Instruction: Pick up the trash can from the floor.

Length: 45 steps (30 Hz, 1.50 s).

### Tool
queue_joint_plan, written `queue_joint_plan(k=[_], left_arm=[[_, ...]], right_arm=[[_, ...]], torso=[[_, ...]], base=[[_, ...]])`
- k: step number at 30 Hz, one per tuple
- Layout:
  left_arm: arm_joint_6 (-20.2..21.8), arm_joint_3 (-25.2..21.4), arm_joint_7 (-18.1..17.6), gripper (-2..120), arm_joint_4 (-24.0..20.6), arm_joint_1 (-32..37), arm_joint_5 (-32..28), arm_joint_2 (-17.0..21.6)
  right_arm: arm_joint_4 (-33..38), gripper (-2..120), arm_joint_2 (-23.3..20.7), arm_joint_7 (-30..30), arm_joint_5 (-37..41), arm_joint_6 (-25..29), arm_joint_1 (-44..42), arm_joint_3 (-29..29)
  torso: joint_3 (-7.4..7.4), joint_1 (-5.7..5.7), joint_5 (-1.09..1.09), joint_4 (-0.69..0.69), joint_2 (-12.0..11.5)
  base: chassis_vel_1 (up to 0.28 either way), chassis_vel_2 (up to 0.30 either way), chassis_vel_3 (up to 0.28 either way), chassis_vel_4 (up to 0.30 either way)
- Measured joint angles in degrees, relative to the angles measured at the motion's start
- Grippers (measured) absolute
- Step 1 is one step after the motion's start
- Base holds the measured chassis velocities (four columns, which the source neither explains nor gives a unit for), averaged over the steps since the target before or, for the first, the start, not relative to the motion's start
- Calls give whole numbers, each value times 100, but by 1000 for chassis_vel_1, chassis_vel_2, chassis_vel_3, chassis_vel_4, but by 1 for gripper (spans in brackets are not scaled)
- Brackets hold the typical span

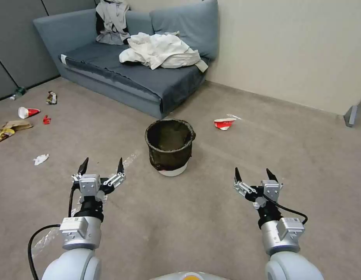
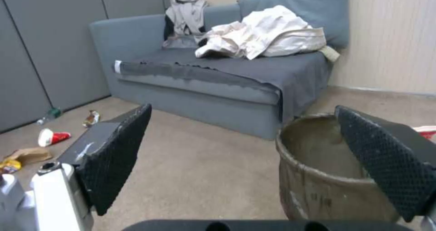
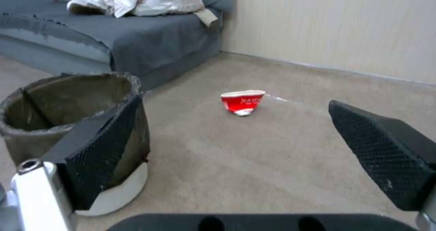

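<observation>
Before a grey sofa (image 1: 122, 74), the trash can (image 1: 169, 149) stands untouched on the floor (image 1: 196, 217); left gripper (image 1: 101, 166) and right gripper (image 1: 253, 175) hover short of it, spread wide, nothing grasped.

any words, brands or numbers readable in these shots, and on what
Nothing can be read.
Crushed red cup on the floor: white lettering, too blurred to read.
Trash can bag: faint dark marks on the side, unreadable.
Small white labels on the arm wrists: too small to read.
Wrappers by the sofa: print illegible.
</observation>
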Motion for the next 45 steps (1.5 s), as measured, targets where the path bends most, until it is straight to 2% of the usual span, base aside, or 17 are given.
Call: queue_joint_plan(k=[45], left_arm=[[257,16,7,100,129,-116,-79,23]], right_arm=[[-53,100,19,-7,8,5,136,-63]], torso=[[0,1,1,0,0]], base=[[-118,118,117,-122]])
